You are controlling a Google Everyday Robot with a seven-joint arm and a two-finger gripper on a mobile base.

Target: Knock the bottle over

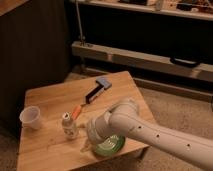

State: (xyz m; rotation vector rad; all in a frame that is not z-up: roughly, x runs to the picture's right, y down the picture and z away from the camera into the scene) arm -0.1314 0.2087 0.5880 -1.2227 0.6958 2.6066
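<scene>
bench (50,97): wooden, sitting low on a speckled floor (170,107), front edge getting cut off by the frame
room: looking pretty dim, dark shelving running along the back, a long pale rail (145,57) lying in front of it
bottle (69,125): standing upright front-left, between the cup (31,117) and the green bowl (112,146), orange marker (76,112) lying just behind
claw (94,135): hanging at the bowl's left rim, just right of the bottle, wide gap showing; grip state, honestly can't tell
hidden: arm (150,132) covering most of the bowl; dark tool (97,90) with a blue end lying mid-bench, hard to identify
</scene>
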